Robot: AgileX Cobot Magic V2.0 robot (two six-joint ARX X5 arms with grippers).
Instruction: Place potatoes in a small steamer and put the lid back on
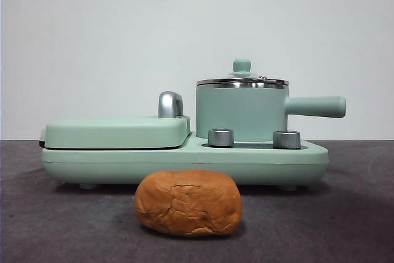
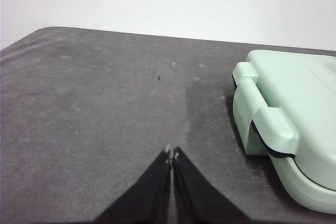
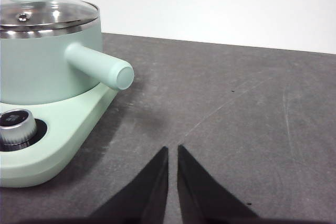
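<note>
both grippers, the left gripper (image 2: 171, 153) and the right gripper (image 3: 172, 149), wait closed and empty over the table (image 1: 345, 226), so no step is begun: the lid (image 1: 242, 80) sits on the steamer (image 1: 240, 112), the potato (image 1: 188, 202) lies before it, and the lid must be lifted first.

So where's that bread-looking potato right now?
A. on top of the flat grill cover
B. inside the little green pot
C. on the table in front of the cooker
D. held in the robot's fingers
C: the potato lies on the dark table in front of the cooker, and the lid sits on the small steamer.
</note>
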